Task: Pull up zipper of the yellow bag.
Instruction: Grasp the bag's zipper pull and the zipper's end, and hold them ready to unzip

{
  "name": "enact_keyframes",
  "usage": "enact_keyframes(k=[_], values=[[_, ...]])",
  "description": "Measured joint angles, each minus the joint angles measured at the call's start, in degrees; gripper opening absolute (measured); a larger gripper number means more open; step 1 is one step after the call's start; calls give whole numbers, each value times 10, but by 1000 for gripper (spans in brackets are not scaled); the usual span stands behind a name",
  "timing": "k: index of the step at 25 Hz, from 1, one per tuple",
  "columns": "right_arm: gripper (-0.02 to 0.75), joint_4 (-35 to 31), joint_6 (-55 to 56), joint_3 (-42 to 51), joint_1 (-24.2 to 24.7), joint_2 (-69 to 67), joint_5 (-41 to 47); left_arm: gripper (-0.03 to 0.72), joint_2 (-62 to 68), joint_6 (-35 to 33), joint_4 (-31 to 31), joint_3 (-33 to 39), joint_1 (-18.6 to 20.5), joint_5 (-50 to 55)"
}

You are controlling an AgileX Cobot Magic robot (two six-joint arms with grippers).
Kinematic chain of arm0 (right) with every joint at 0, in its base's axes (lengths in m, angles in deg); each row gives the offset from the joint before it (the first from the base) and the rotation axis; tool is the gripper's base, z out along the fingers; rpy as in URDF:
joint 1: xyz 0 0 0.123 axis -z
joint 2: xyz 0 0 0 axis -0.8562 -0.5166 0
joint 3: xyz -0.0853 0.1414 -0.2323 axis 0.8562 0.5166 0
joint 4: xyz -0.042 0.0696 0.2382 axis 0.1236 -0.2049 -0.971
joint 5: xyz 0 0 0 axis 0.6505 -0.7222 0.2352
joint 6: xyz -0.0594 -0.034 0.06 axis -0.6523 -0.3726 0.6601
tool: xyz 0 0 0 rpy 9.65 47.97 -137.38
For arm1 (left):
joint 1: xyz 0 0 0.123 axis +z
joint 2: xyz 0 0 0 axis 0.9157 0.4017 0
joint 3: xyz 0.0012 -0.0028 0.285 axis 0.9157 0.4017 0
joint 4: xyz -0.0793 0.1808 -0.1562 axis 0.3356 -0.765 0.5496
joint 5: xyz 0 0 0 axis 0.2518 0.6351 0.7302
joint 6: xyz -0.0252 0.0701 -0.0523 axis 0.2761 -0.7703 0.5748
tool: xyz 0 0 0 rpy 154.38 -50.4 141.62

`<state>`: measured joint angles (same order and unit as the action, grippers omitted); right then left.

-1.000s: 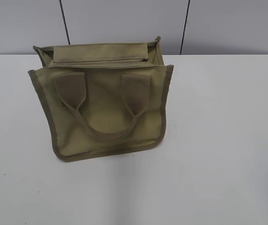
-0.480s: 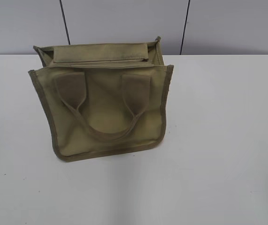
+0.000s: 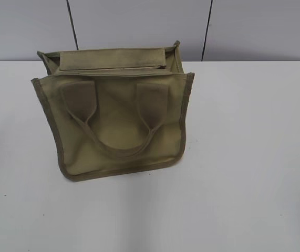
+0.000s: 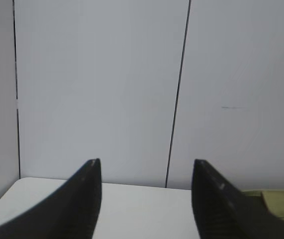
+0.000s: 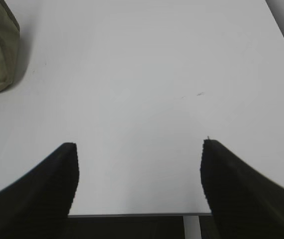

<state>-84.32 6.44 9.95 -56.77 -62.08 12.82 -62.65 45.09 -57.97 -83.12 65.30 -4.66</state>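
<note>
No movement is seen since the earlier frames. The yellow bag (image 3: pixel 115 113) is stood upright on the white table (image 3: pixel 244 157); no writing is seen. Left gripper (image 4: pixel 146 172) and right gripper (image 5: pixel 139 152) jaws are held apart, empty.

Even soft light, faint shadows, slight blur throughout.

A plain white bench (image 3: pixel 244 157) fills the lower part of the exterior view, its surface bare but for a few tiny dark specks. Behind its far edge stands a pale grey panelled wall (image 3: pixel 139 26), split by thin dark vertical seams (image 4: pixel 177 94).
</note>
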Motion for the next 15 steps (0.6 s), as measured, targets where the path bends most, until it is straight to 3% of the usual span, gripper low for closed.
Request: enact_keyframes(k=[4, 11, 15], values=[[583, 0, 0, 0, 0, 0, 0, 370, 129, 4, -20, 33, 0, -109], [583, 0, 0, 0, 0, 0, 0, 353, 429, 156, -277, 34, 0, -340], [583, 0, 0, 0, 0, 0, 0, 352, 585, 192, -403, 5, 0, -431]])
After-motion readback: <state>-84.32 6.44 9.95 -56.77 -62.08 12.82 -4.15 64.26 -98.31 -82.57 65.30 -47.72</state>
